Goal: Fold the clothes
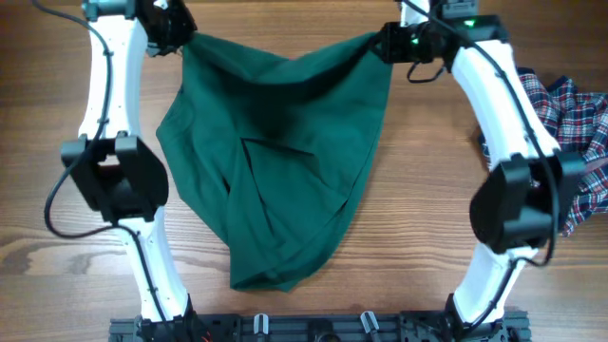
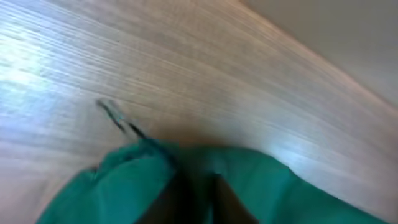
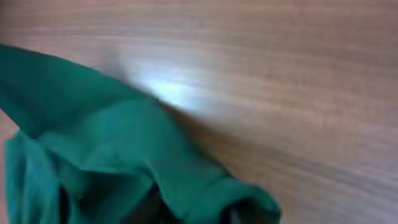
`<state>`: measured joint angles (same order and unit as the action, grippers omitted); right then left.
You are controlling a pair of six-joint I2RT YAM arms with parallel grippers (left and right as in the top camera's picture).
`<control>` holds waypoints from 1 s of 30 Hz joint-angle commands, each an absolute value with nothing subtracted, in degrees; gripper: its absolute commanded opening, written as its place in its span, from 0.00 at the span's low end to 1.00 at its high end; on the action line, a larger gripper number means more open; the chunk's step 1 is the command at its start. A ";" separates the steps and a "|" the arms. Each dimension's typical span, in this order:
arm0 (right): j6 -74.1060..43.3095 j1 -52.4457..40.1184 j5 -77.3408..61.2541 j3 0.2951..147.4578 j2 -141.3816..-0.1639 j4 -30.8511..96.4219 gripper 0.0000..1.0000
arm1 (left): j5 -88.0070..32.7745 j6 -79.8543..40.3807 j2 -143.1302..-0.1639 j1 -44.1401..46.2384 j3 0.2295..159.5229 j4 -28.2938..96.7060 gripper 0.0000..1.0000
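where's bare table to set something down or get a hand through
The widest bare table lies between the green garment and the right arm. Another patch is left of the left arm. It is crowded at the right edge, where the plaid garment lies under that arm.

From where I stand, the green garment is soft matt cloth, plain in weave, and it takes deep folds and creases without any shine. The surface under it is pale wood with a fine straight grain. It is smooth and faintly glossy, and throws back a bright patch of light in both wrist views. The plaid garment looks like thin woven cloth, also matt. The arm shells are white plastic with a mild sheen, and the joint housings are black and duller. The thin cord is too blurred to judge.
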<state>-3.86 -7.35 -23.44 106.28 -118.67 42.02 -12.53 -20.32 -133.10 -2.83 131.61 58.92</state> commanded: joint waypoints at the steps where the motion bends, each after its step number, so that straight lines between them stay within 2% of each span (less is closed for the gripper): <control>1: -2.76 -6.96 -18.35 106.83 -119.52 38.22 0.73 | -10.55 -19.66 -132.49 -3.03 132.29 55.02 0.52; 3: -2.81 -5.61 -17.74 106.83 -117.97 40.23 0.79 | -9.19 -16.62 -130.26 -4.78 132.35 56.38 0.66; 5: -3.05 -4.47 -17.80 106.83 -116.22 43.55 0.83 | -8.71 -16.47 -128.31 -6.83 132.35 59.55 0.69; 7: -2.94 -4.21 -17.98 106.83 -113.95 49.19 0.81 | -8.93 -16.40 -126.74 -8.34 132.35 64.88 0.68; 11: -1.80 -8.47 -21.76 106.83 -111.39 65.39 0.70 | -9.30 -12.32 -126.13 -8.84 132.33 82.43 0.60; 13: 0.38 -14.87 -22.17 106.37 -111.39 70.63 0.70 | -7.79 -12.16 -126.13 -8.93 132.33 87.66 0.59; 14: 1.17 -17.45 -22.24 106.37 -111.39 71.68 0.71 | -7.16 -12.19 -126.13 -9.13 132.33 89.54 0.52; 15: 1.43 -20.58 -21.69 106.37 -111.39 72.55 0.71 | -7.14 -12.16 -126.13 -9.39 132.33 91.26 0.40; 16: 1.39 -25.15 -20.47 106.37 -111.39 73.36 0.71 | -6.87 -12.10 -125.97 -10.07 132.33 93.30 0.35; 19: 1.32 -37.80 -15.99 105.56 -111.44 73.60 0.74 | -8.34 -11.64 -122.30 -14.31 132.33 95.81 0.31; 20: 0.86 -41.25 -15.77 104.44 -111.50 72.34 0.74 | -9.39 -11.27 -120.33 -15.49 132.33 95.77 0.32; 22: -3.44 -45.95 -14.11 100.49 -111.66 68.23 0.74 | -10.66 -11.03 -115.31 -17.65 132.33 95.61 0.41; 25: -6.22 -51.20 -13.89 93.60 -113.21 64.25 0.65 | -10.63 -10.87 -107.66 -18.65 132.33 95.53 0.51; 27: -6.22 -53.67 -13.30 92.42 -114.26 63.55 0.71 | -10.63 -10.90 -104.84 -18.48 132.33 95.18 0.55; 30: -6.09 -57.91 -12.80 92.27 -115.83 60.60 0.81 | -10.63 -10.90 -103.37 -18.50 132.33 95.44 0.55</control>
